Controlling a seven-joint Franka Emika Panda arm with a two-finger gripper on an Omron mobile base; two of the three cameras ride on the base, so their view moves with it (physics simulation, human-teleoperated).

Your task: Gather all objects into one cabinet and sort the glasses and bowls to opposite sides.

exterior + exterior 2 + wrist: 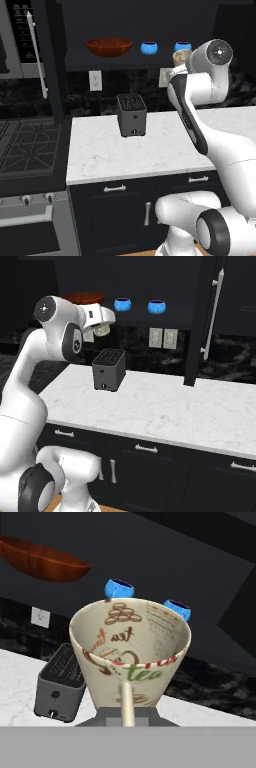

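While your jaws grip the beige tumbler (131, 654), the toaster (59, 684) sits at eight o'clock on the worktop (15, 682).

On the open cabinet's shelf (120, 64) sit a brown bowl (108, 47) at left and two blue cups (149, 48) (182, 47) to its right, the tumbler (180, 58) peeks past the raised arm just below them, and a toaster (132, 115) stands on the counter (110, 150).
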